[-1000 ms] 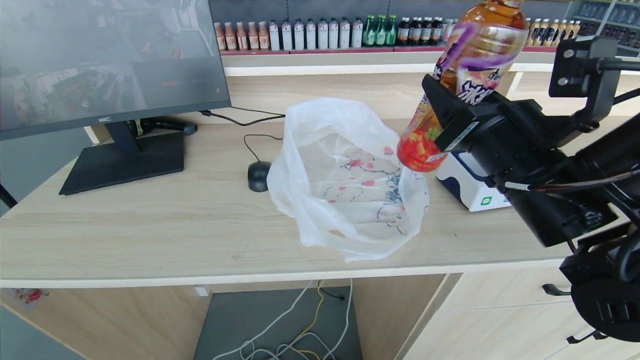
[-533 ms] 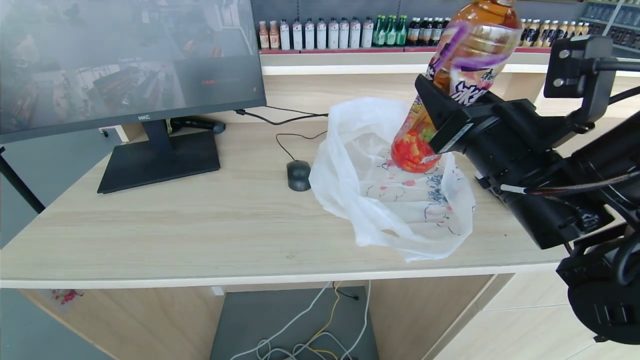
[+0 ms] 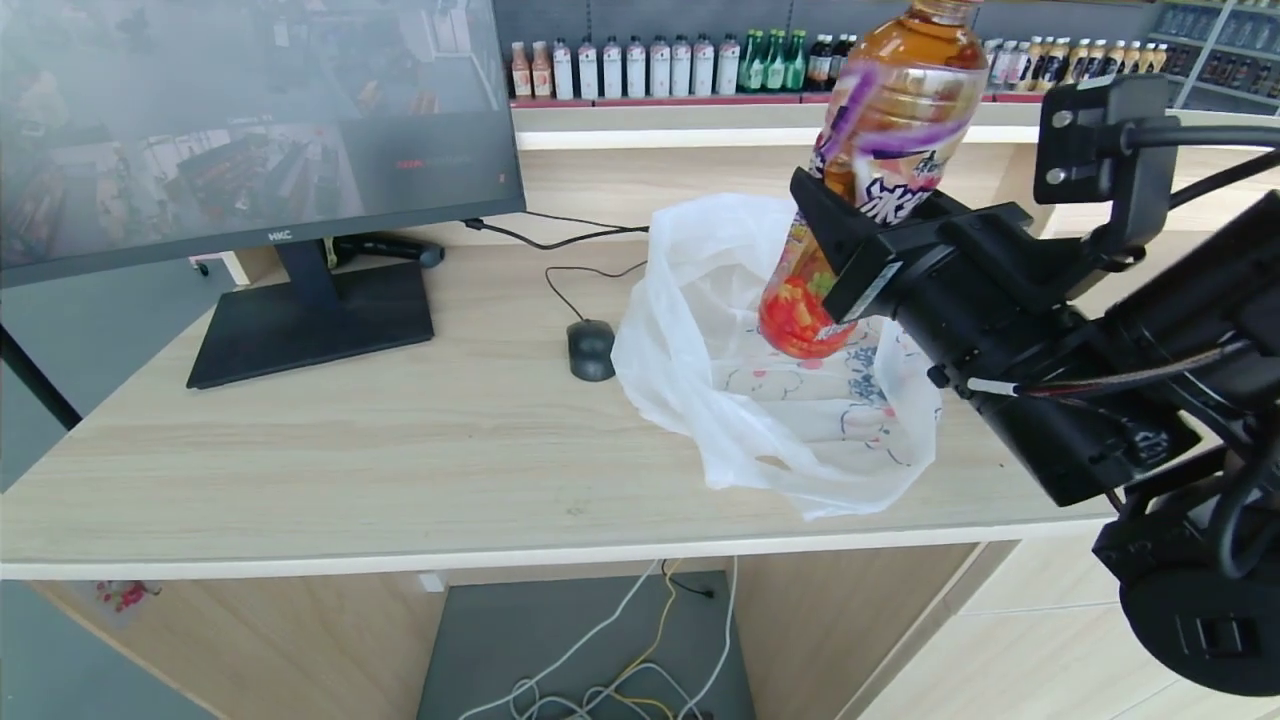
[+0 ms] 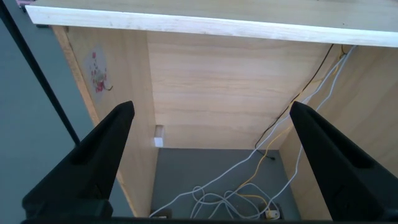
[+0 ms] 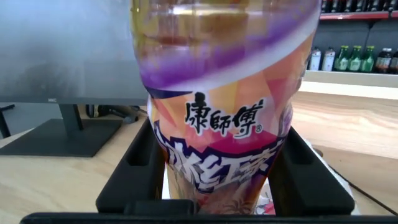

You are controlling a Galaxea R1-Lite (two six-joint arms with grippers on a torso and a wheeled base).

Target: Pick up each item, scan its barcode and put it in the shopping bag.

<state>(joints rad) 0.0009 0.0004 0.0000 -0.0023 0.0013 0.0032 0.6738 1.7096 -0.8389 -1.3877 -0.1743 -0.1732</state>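
A tea bottle (image 3: pixel 885 130) with amber drink and a purple, orange and red label hangs tilted in the air, its red base over the open mouth of the white plastic shopping bag (image 3: pixel 700 340). My right gripper (image 3: pixel 848 250) is shut on the bottle's lower half. In the right wrist view the bottle (image 5: pixel 224 106) stands between the black fingers (image 5: pixel 134 165) of the right gripper (image 5: pixel 221 186). The bag lies slumped on the wooden counter (image 3: pixel 400 450), right of centre. My left gripper (image 4: pixel 211 162) is open with nothing in it, below the counter's front edge.
A monitor (image 3: pixel 250 110) on a black stand sits at the counter's back left, with a handheld scanner (image 3: pixel 385 248) behind the stand. A wired mouse (image 3: pixel 590 350) lies just left of the bag. Shelves of bottles (image 3: pixel 680 65) line the far wall. Cables (image 3: pixel 620 670) hang under the counter.
The head camera turned, shifting the whole picture. Relative to the bag, the right gripper carried the bottle leftward from beside the bag's right rim to above its opening.
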